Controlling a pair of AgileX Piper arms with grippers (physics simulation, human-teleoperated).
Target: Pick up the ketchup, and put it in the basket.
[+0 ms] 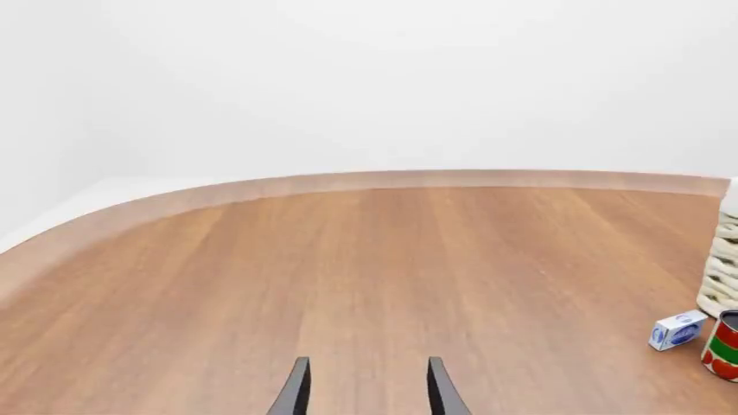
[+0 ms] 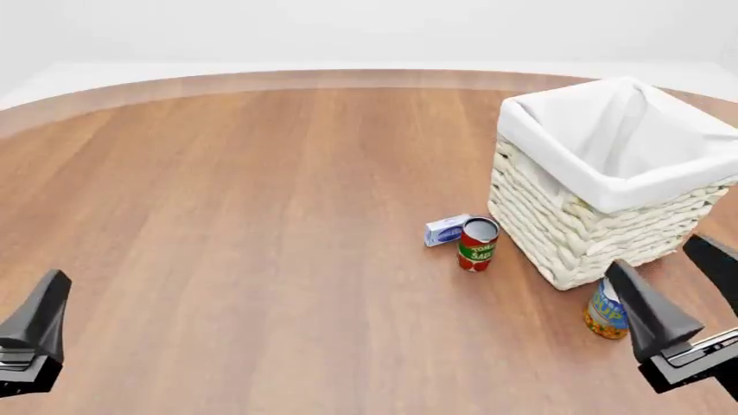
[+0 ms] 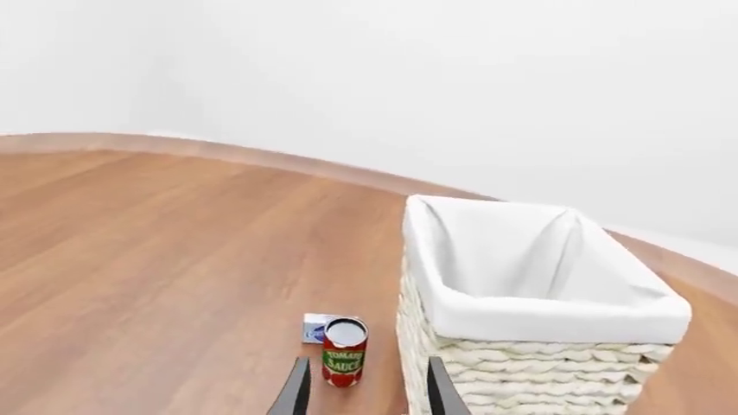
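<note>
Not yet begun: ketchup can left of the basket, basket just ahead of the right gripper, both it and the left gripper holding 2 fingers apart, empty; next, reaching for the can.

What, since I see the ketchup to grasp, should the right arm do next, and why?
Probably move the open right gripper left to the red can to grasp it: a sauce can, another can and a box show; the sauce can is the ketchup.
</note>
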